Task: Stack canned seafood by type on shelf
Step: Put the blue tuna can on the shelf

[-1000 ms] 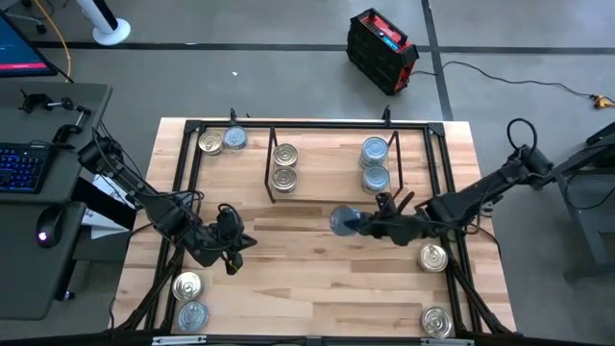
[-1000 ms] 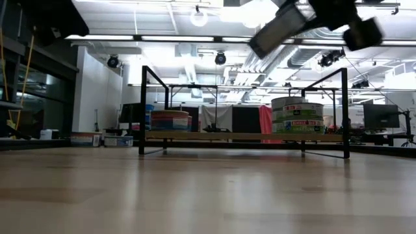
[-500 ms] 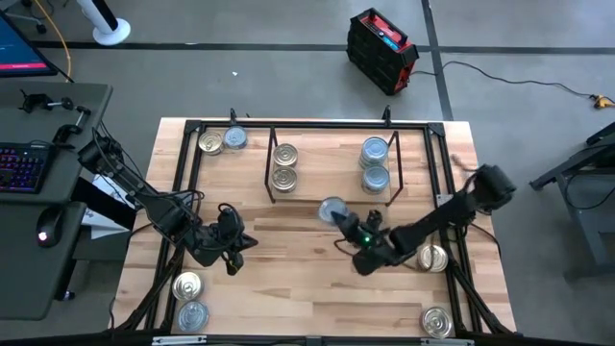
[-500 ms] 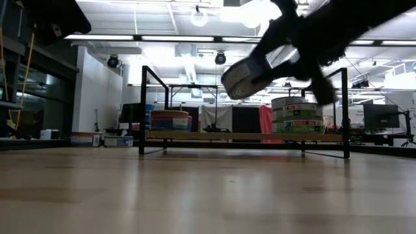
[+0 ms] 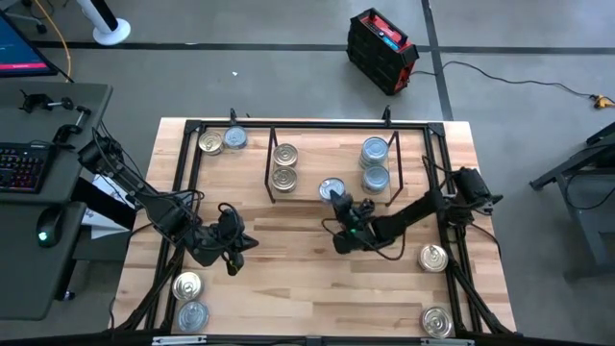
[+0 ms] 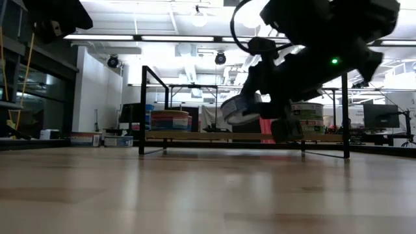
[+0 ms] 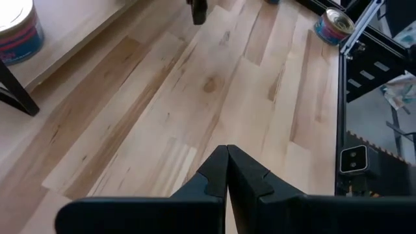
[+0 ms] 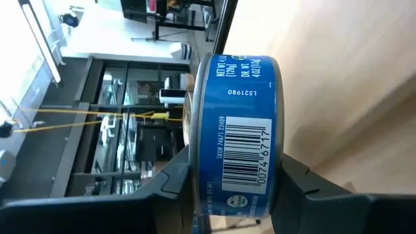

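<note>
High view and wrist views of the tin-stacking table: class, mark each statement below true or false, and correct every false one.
1. The right gripper holds a blue-sided tin. True.
2. The held tin rests flat on the shelf. False: in the low view it hangs tilted in the air, above the tabletop.
3. The left gripper has its fingers shut and holds nothing. True.
4. All tins are already on the shelf. False: two tins lie near the tabletop's front left corner, and others lie along its right side and at its back left.
5. The gold-lidded tins on the shelf stand to the left of the silver-blue ones in the high view. True.
</note>
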Motion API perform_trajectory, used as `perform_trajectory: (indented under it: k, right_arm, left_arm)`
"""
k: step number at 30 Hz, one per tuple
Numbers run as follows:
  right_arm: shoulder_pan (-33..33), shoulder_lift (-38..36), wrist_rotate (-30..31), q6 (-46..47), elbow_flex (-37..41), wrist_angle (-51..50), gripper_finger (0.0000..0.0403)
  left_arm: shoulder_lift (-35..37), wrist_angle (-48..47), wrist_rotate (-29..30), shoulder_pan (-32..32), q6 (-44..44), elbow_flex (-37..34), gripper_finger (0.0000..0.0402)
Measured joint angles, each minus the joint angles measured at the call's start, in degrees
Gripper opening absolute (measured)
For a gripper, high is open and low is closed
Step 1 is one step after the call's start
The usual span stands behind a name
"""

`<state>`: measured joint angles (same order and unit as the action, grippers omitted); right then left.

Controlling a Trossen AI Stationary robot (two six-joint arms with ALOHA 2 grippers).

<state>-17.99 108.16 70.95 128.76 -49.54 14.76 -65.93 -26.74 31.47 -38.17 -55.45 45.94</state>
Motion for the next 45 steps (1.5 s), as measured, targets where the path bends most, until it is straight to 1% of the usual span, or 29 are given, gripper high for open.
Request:
perform_trajectory:
  k: [2, 4, 7, 9, 10, 12, 14, 17, 20, 24, 29, 34, 39, 43, 45]
  right_arm:
    - [1.5, 0.0, -1.8, 0.2, 0.0, 0.1, 0.0112]
    - [3.1, 0.0, -6.1, 0.0, 0.0, -0.8, 0.0112]
    - [4.9, -0.3, -10.4, -0.2, -0.2, -1.9, 0.0114]
    - [5.3, -0.3, -11.1, -0.2, -0.2, -2.1, 0.0138]
    - [5.4, -0.3, -12.6, -0.2, -0.2, -2.7, 0.0154]
    - [5.4, 0.0, -12.7, 0.0, 0.1, -3.5, 0.0189]
    - [5.3, -0.7, -14.5, -0.2, 0.0, -3.3, 0.0217]
    - [5.1, -1.3, -16.1, -0.2, 0.1, -4.7, 0.0237]
    - [4.8, -2.6, -16.9, 0.3, 0.1, -7.5, 0.0241]
    - [4.8, -5.6, -19.3, 0.9, 0.2, -12.6, 0.0242]
    - [6.1, -8.9, -27.2, 1.3, 0.2, -18.4, 0.0236]
    - [6.1, -9.6, -26.8, 1.8, 0.2, -19.1, 0.0236]
    - [7.9, -9.7, -26.4, 3.2, 0.2, -18.6, 0.0236]
    - [9.2, -9.7, -27.4, -0.1, 0.2, -15.6, 0.0236]
    - [8.9, -9.7, -27.4, -0.3, 0.2, -15.5, 0.0236]
  left_arm:
    - [0.0, 0.0, 0.0, 0.0, -0.4, 0.0, 0.0001]
    - [0.0, 0.0, 0.0, 0.0, -0.4, 0.0, 0.0001]
    - [0.0, -0.1, -0.1, 0.0, -0.4, 0.0, 0.0001]
    - [0.0, -0.1, -0.1, 0.0, -0.4, 0.0, 0.0001]
    - [0.0, -0.2, -0.1, 0.0, -0.4, 0.0, 0.0001]
    - [0.0, -0.2, -0.1, 0.0, -0.4, 0.0, 0.0001]
    - [0.0, -0.3, -0.1, 0.0, -0.4, 0.0, 0.0001]
    - [0.0, -0.5, -0.1, 0.0, -0.3, 0.0, 0.0001]
    - [0.0, -0.4, -0.1, 0.0, 0.2, 0.0, 0.0001]
    - [0.0, -0.6, -0.1, 0.0, 0.2, 0.0, 0.0001]
    - [0.0, -0.9, 0.0, 0.0, 1.2, 0.0, 0.0001]
    - [0.0, -0.9, 0.1, 0.0, 1.5, 0.0, 0.0001]
    - [0.0, -0.6, 0.1, 0.0, 1.3, 0.0, 0.0001]
    - [0.0, -0.6, 0.1, 0.0, 1.3, 0.0, 0.0001]
    - [0.0, -0.6, 0.1, 0.0, 1.3, 0.0, 0.0001]
